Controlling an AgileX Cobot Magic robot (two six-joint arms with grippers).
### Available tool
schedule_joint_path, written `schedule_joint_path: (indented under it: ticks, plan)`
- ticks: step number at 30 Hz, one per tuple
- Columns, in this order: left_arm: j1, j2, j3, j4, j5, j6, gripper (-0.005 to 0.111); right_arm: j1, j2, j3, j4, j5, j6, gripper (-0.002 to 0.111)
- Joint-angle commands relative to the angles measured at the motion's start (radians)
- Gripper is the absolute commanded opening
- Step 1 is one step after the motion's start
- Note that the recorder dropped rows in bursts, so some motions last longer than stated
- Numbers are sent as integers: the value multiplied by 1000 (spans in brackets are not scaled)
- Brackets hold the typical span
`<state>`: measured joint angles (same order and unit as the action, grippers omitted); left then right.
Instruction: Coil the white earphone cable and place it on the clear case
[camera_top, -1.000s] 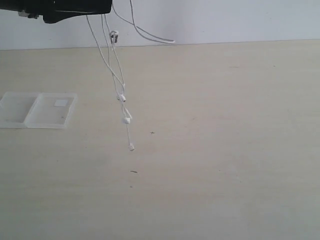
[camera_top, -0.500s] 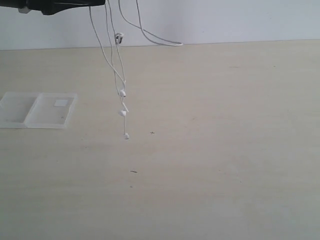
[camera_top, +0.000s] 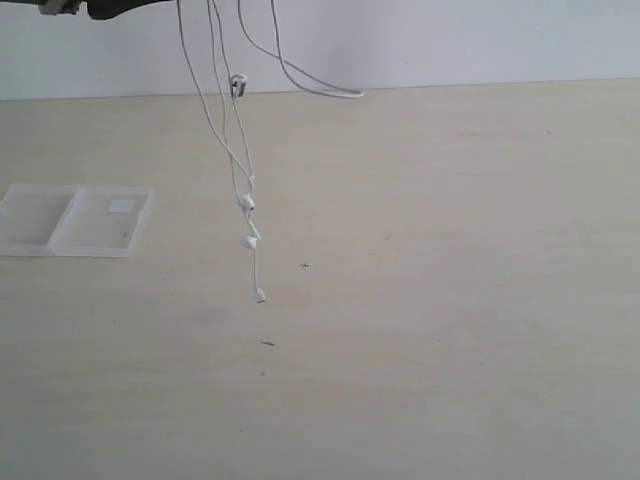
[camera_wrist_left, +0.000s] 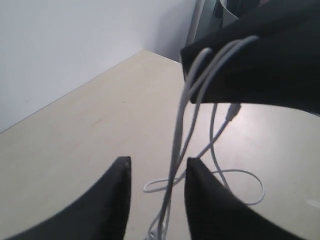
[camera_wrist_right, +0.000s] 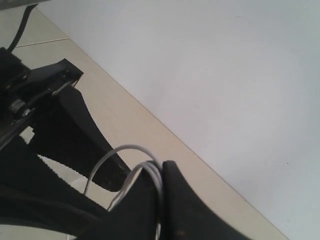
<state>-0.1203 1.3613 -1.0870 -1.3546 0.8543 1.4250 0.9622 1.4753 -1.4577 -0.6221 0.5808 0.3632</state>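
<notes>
The right gripper (camera_wrist_right: 159, 172) is clamped on looped strands of the cable (camera_top: 246, 203), which hangs down over the table (camera_top: 450, 300). The left gripper (camera_wrist_left: 157, 165) stands open, strands running between its fingers. The case (camera_top: 75, 220) lies flat on the table, apart from the cable.

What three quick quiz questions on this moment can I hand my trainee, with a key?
1. True or false: the white earphone cable already lies on the clear case.
2. Fill in: the jaws of the left gripper stand ____.
3. Which one clamps the cable? A) left gripper B) right gripper C) neither.
Key: 1 false, it hangs apart from the case; 2 open; 3 B.
</notes>
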Motion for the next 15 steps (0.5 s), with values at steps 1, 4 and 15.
schedule_joint_path:
  ticks: [1, 4, 15]
  plan:
    - [-1, 0, -6, -33, 9, 10, 22, 0, -8, -7, 0, 1, 4, 0]
    - [-1, 0, -6, -46, 15, 17, 11, 0, -8, -7, 9, 1, 4, 0]
    - [0, -17, -6, -16, -4, 35, 0, 0, -34, -7, -25, 266, 6, 0]
